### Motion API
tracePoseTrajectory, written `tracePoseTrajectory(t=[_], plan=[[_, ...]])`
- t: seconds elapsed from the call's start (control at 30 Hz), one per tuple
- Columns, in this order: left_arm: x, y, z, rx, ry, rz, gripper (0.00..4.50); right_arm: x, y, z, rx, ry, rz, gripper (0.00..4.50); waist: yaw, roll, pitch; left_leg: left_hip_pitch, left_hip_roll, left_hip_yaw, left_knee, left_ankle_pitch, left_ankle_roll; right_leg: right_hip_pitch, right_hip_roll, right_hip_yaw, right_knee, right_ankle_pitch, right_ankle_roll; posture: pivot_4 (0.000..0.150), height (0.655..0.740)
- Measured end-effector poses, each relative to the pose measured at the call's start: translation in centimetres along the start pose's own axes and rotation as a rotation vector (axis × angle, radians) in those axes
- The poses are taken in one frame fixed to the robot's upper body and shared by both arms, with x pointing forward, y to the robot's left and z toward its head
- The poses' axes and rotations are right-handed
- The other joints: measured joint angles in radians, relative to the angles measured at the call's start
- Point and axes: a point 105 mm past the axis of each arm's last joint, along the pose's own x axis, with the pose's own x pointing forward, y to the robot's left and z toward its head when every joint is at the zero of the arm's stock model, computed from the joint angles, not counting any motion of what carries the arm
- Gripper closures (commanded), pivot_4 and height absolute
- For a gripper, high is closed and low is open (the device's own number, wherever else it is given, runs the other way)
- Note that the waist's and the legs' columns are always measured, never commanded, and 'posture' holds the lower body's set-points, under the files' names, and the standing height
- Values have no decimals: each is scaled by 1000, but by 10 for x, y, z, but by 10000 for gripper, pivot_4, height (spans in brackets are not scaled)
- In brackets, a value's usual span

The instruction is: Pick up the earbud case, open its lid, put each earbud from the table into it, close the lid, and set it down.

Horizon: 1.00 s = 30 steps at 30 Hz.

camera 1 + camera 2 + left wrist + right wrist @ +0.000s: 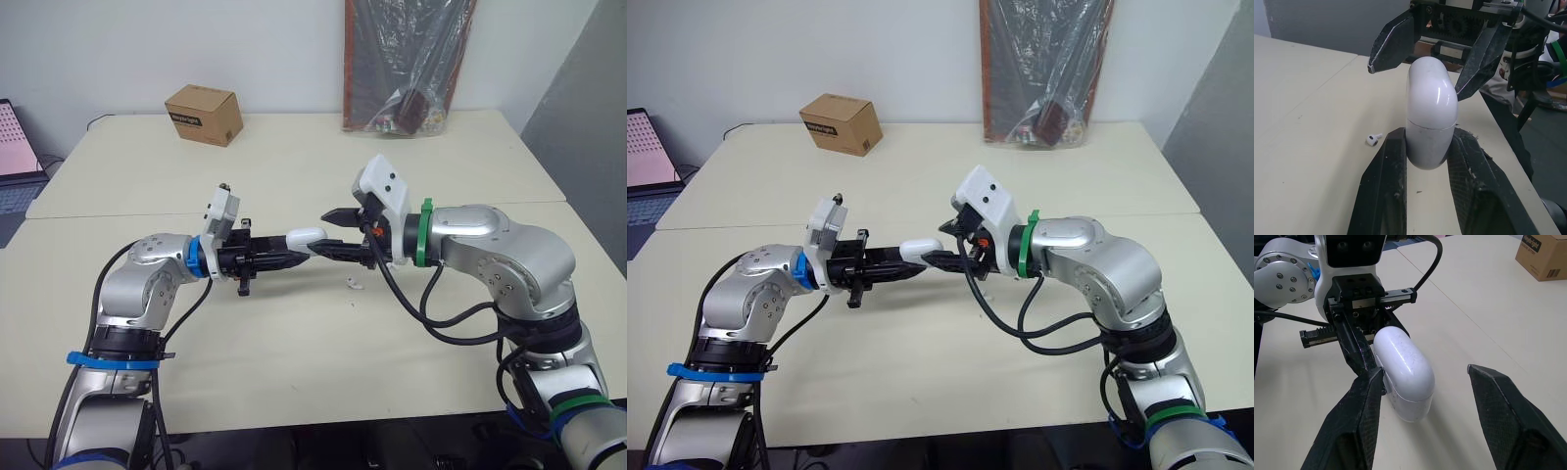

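Left end effector (1429,139) clamps earbud case (1431,107); right end effector (1425,371) straddles it.

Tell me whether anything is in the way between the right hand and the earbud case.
Nothing visible. The left hand is shut on the lower half of the earbud case, and the open right hand has a finger on either side of its lid end. One earbud lies apart on the table.

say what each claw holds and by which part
Left claw grips the glossy white oval earbud case by its base, below the lid seam; right claw open, empty.
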Motion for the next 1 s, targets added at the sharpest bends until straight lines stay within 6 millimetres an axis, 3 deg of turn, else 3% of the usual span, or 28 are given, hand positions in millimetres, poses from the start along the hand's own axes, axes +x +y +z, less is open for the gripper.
tracePoseTrajectory(t=[0.23, 0.53, 0.63, 0.73, 0.83, 1.0], plan=[[-2, -4, -6, -11, 3, -4, 36904, 4, -11, 4, 14, -6, -44, 16898, 0, 0, 0, 0, 0, 0, 0, 0, 0, 0, 0, 0, 0, 0, 0, 1500, 7400], [-1, -5, -6, -4, 3, -1, 36904, 4, -9, 7, 13, -16, -12, 16898, 0, 0, 0, 0, 0, 0, 0, 0, 0, 0, 0, 0, 0, 0, 0, 1500, 7400], [-5, -3, -5, 8, 0, 16, 36904, -7, -9, 10, -13, 0, 19, 16898, 0, 0, 0, 0, 0, 0, 0, 0, 0, 0, 0, 0, -1, 0, 0, 1500, 7400], [-20, 5, -6, -1, 5, 76, 36904, -28, -21, 11, -60, 50, -16, 16898, 0, 0, 0, 0, 0, 0, 0, 0, 0, 0, 0, 0, -1, 0, 0, 1500, 7400], [-28, 11, -3, 9, -1, 116, 36904, -35, -29, -5, -95, 136, -56, 16898, 0, 0, 0, 2, 0, 0, -1, 0, 0, 1, 0, 0, -1, 0, 0, 1500, 7400], [-27, 16, 5, 39, -11, 127, 36904, -14, -18, -50, -88, 224, -36, 16898, 0, 0, 0, 2, 0, 1, -1, 0, 0, 1, 0, 1, -1, 0, 0, 1500, 7400]])
